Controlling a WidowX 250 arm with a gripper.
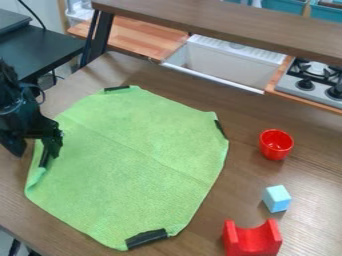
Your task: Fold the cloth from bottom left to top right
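My gripper (45, 142) is at the left edge of the green cloth (133, 155), and it is released. The cloth lies spread on the brown table (300, 135), near a red bowl (276, 144)

We see a green cloth (127, 160) with black strips (146, 238), a brown table (307, 185) with streaks, a red cup (275, 145), a pale blue block (276, 199), a red toy (252, 241) and a black gripper (33, 145).
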